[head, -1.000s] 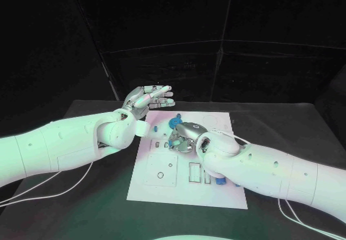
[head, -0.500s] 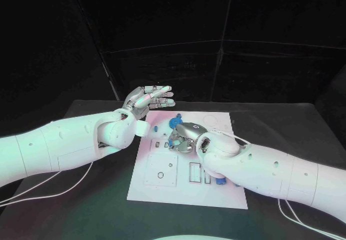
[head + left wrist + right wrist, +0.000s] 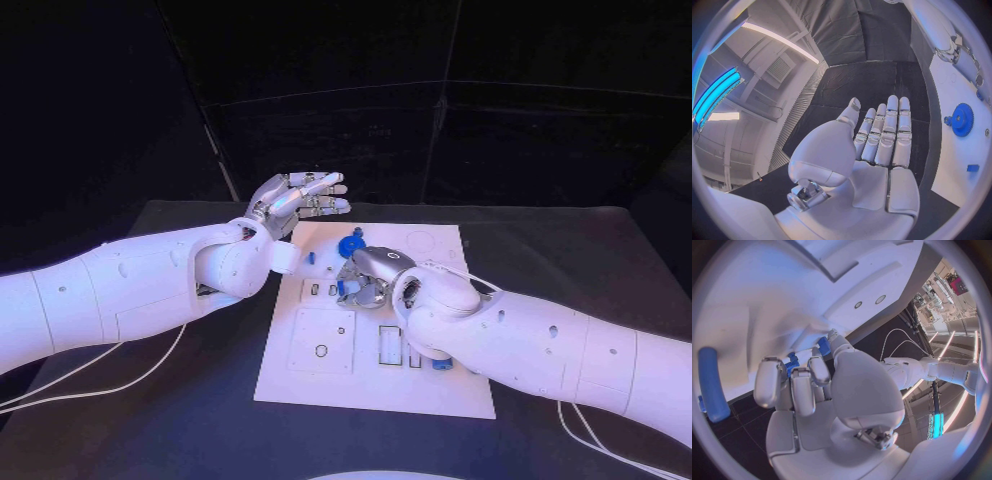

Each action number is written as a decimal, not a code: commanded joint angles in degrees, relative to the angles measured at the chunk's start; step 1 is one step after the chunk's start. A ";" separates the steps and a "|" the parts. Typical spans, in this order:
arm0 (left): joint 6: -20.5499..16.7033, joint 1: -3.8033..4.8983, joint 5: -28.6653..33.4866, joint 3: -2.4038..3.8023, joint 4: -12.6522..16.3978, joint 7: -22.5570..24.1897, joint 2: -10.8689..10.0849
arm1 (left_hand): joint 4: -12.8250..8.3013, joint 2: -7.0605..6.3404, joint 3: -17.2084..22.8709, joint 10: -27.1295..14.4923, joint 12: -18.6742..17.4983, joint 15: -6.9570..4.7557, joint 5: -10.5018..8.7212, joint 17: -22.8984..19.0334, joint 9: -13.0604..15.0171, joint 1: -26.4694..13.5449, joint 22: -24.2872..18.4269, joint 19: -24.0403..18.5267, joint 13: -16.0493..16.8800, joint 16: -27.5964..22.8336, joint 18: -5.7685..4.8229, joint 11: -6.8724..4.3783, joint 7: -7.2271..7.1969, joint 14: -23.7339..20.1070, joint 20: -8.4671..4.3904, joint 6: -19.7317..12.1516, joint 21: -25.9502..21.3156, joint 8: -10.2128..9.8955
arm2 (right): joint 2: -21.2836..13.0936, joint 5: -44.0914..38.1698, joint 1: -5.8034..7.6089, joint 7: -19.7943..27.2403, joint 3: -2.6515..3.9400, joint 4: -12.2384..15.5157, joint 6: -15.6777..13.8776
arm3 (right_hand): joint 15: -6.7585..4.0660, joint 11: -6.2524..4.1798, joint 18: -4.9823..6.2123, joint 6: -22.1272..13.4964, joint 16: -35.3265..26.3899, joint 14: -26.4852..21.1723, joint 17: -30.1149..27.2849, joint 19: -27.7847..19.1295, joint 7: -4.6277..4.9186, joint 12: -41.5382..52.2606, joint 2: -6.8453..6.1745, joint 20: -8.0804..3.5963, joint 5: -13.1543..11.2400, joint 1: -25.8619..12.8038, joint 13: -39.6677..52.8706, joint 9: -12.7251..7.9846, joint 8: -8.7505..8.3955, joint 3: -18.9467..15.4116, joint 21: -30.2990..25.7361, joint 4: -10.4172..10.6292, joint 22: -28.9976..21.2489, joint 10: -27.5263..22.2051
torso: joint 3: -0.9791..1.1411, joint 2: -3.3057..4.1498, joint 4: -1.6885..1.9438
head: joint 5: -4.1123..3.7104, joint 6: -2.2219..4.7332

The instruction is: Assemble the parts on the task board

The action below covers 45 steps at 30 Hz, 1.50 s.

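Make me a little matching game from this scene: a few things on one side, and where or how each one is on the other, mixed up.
Things:
1. left hand
2. right hand
3. blue gear
4. task board

States:
A. lies flat on the black table, white, with cut-out slots
B. raised beyond the board's far left corner, fingers straight, holding nothing
C. sits near the board's far edge
D. bent down over the board's middle, fingers curled round a small blue part

Pairs: 1-B, 2-D, 3-C, 4-A
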 commanded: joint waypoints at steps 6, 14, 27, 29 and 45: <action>0.78 0.09 -0.24 0.05 -0.07 0.33 -0.01 | -0.14 0.12 -0.06 0.11 -0.34 0.23 -0.17 0.09 -0.08 -0.36 -0.03 0.48 -0.08 -0.24 0.31 0.28 1.38 0.33 0.05 -0.35 -0.26 -0.21 | -1.64 0.54 -0.38 1.25 -0.03 2.42 -6.22 | 0.40 -0.01 -0.67 -0.48 -0.18 4.04 6.85 -0.06 -0.02 0.03 -0.05 0.23 1.06 -0.15 0.05 0.08 -0.02 -0.35 -0.04 0.08 0.13 -0.33 | 0.01 -0.07 0.05 | -0.05 0.07; 1.23 0.08 -0.24 0.04 -1.01 0.05 -0.12 | -0.13 0.10 -0.10 0.11 -0.36 0.25 -0.18 0.09 -0.07 -0.47 -0.04 0.47 -0.07 -0.29 0.31 0.27 1.31 0.30 0.06 -0.34 -0.30 -0.23 | -5.04 0.49 -0.47 5.95 0.04 7.32 -10.70 | 0.66 0.33 -0.76 -2.55 -0.01 4.12 7.22 0.19 0.41 0.09 -1.04 0.42 1.39 0.81 -0.11 -0.18 -0.41 -1.06 0.13 0.17 0.55 -0.41 | 0.13 -0.16 -0.02 | 0.20 0.56; -0.83 -0.07 -6.54 0.03 -3.89 -3.94 -0.31 | -0.55 -0.59 -0.79 1.94 -0.07 -2.14 -0.14 2.82 0.09 -1.65 1.48 7.34 0.09 3.92 0.54 -1.33 -0.25 8.52 -2.21 0.96 3.14 -0.07 | -13.72 -1.63 2.05 8.95 2.10 16.16 -12.99 | 0.74 0.40 -0.89 -2.87 0.20 4.22 7.65 0.55 0.48 0.05 -1.09 0.51 1.18 1.21 -0.23 -0.23 -0.34 -1.12 0.40 0.27 1.20 -0.42 | -0.04 -1.11 -0.21 | -0.02 1.32; -0.34 -0.08 -9.20 0.03 -3.92 -6.00 -0.47 | -0.41 -0.94 -1.24 5.25 1.44 -3.63 -0.12 4.69 0.38 -2.31 2.46 10.88 0.71 7.10 0.54 -2.46 -1.11 13.31 -3.60 2.75 5.32 0.73 | -14.96 -0.40 2.75 9.29 2.28 17.03 -12.29 | 0.75 0.41 -0.87 -2.88 0.17 4.20 7.59 0.52 0.49 -0.01 -1.05 0.52 1.17 1.27 -0.30 -0.23 -0.33 -1.10 0.38 0.28 1.14 -0.46 | 0.01 -1.38 -0.08 | -0.03 1.29; 11.67 2.50 -36.01 0.02 -0.44 -42.68 -3.56 | 5.24 -2.21 -4.91 19.48 29.13 -10.78 0.17 77.23 5.01 -10.62 51.80 29.02 24.51 78.86 -4.62 -10.10 -7.65 26.84 -11.91 11.76 56.41 6.08 | -27.72 29.44 12.07 17.16 2.54 19.01 -4.79 | -0.28 -0.70 2.88 0.84 -12.19 -0.70 -10.16 -10.38 -0.63 -12.28 1.11 -0.28 3.00 4.43 -12.37 0.50 2.97 -0.73 -11.28 1.49 -19.58 -8.91 | 0.04 -3.96 -0.05 | 1.03 -0.51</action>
